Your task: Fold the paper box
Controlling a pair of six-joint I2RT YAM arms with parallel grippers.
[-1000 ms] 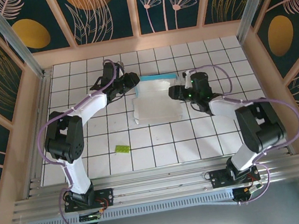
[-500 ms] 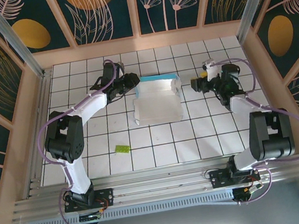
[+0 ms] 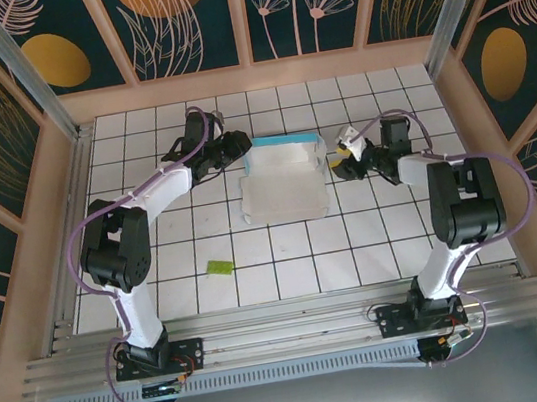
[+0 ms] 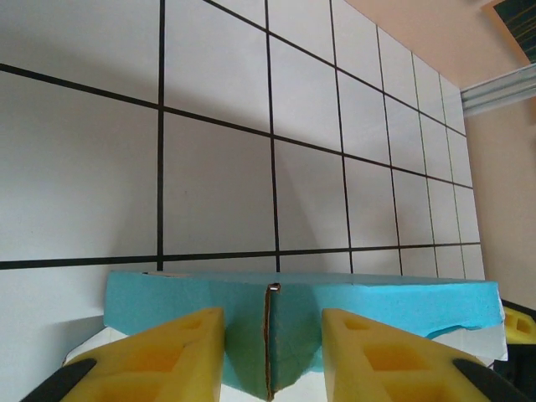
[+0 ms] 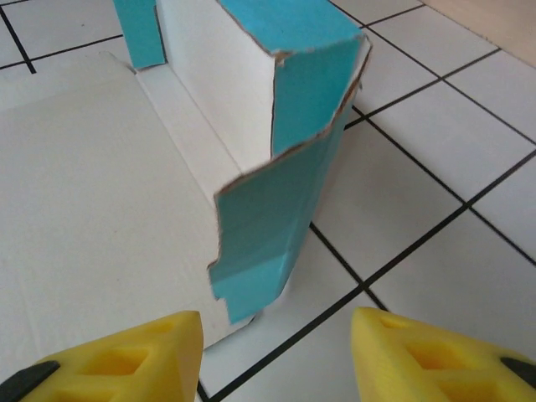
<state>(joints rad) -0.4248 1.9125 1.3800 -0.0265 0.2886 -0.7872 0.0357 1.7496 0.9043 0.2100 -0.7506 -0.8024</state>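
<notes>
Counts: 1 paper box (image 3: 285, 190), 1 tiny lime-green piece (image 3: 220, 267), both on 1 tiled bench (image 3: 376, 245). 2 arms, so 2 claws: left claw (image 3: 243, 145) & right claw (image 3: 341, 157). Each claw has 2 yellow fingers (image 4: 167, 352), 4 fingers total.

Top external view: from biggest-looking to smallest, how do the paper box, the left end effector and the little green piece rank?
1. paper box
2. left end effector, though it may sit slightly nearer the camera
3. green piece, clearly smallest
</notes>
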